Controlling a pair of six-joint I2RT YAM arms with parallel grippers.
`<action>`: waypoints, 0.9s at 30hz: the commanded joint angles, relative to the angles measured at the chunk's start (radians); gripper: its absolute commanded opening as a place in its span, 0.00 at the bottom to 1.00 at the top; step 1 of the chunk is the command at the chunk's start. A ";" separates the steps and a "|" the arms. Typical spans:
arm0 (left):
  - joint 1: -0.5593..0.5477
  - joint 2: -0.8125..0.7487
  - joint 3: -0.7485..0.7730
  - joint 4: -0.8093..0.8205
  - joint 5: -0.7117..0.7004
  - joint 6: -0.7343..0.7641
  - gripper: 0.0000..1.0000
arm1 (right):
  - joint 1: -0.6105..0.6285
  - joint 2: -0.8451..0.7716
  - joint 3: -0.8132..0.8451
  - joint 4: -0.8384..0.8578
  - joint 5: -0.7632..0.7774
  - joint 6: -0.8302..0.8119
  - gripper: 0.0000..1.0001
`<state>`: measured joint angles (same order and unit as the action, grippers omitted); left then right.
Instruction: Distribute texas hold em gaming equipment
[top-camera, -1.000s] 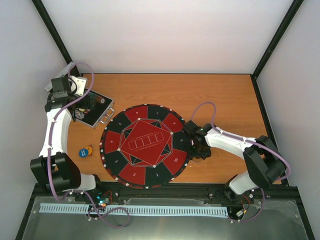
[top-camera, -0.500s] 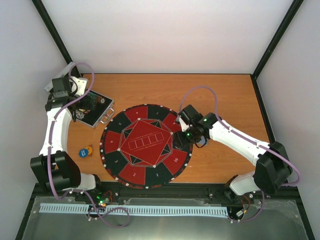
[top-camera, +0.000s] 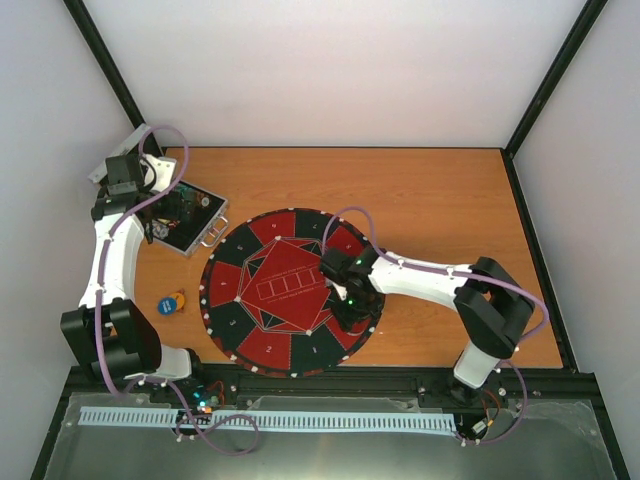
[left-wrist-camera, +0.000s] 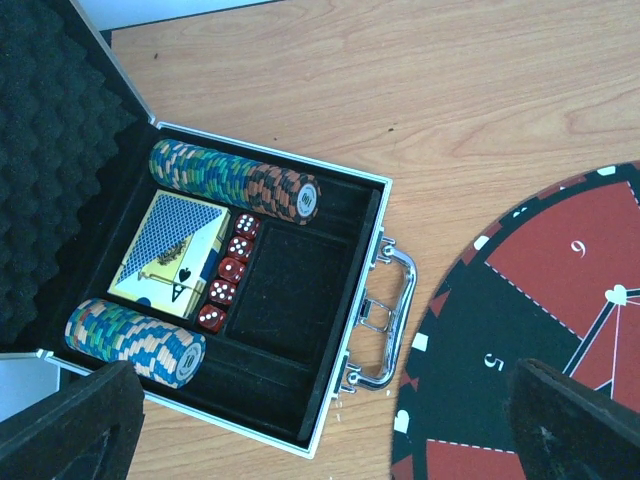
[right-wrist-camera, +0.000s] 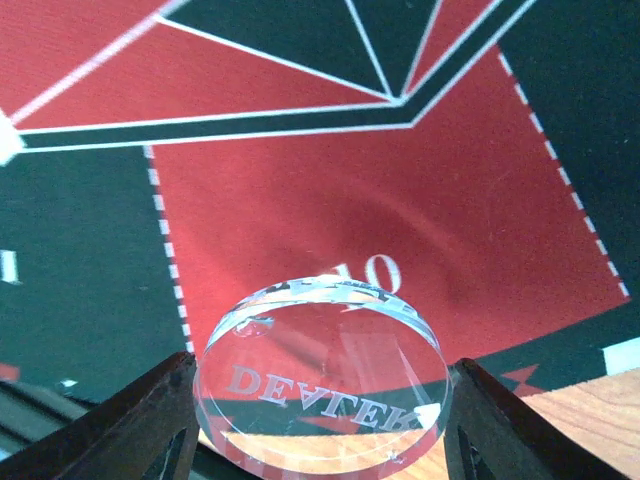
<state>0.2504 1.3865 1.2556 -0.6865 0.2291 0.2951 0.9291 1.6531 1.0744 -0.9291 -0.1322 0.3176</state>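
My right gripper (right-wrist-camera: 322, 400) is shut on a clear round dealer button (right-wrist-camera: 325, 375) and holds it over the red "10" segment of the round red-and-black mat (right-wrist-camera: 400, 200). In the top view it (top-camera: 350, 305) is over the mat's (top-camera: 285, 290) lower right part. My left gripper (left-wrist-camera: 330, 430) is open and empty, hovering above the open silver case (left-wrist-camera: 290, 290), at the table's left (top-camera: 165, 215). The case holds a blue-backed card deck (left-wrist-camera: 175, 250) with an ace of spades on it, two rows of chips (left-wrist-camera: 235, 180) (left-wrist-camera: 135, 340) and red dice (left-wrist-camera: 228, 272).
A blue chip and an orange chip (top-camera: 170, 301) lie on the wooden table left of the mat. The case's foam-lined lid (left-wrist-camera: 50, 130) stands open on the left, and its chrome handle (left-wrist-camera: 395, 310) faces the mat's edge (left-wrist-camera: 540, 260).
My right arm has swung left from beside the mat's right edge to over its "10" segment, carrying the dealer button. The left arm has not moved.
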 joint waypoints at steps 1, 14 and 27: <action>0.004 0.004 0.042 -0.015 -0.003 -0.016 1.00 | 0.021 0.042 0.010 -0.046 0.076 -0.013 0.35; 0.004 0.021 0.069 -0.048 -0.006 0.010 1.00 | 0.026 -0.028 0.116 -0.068 0.184 -0.033 1.00; 0.004 0.019 0.125 -0.595 -0.091 0.234 1.00 | -0.126 -0.228 0.008 0.237 0.209 -0.054 1.00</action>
<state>0.2504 1.4052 1.3693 -1.0008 0.2070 0.4389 0.8436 1.4551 1.1419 -0.8085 0.0490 0.2832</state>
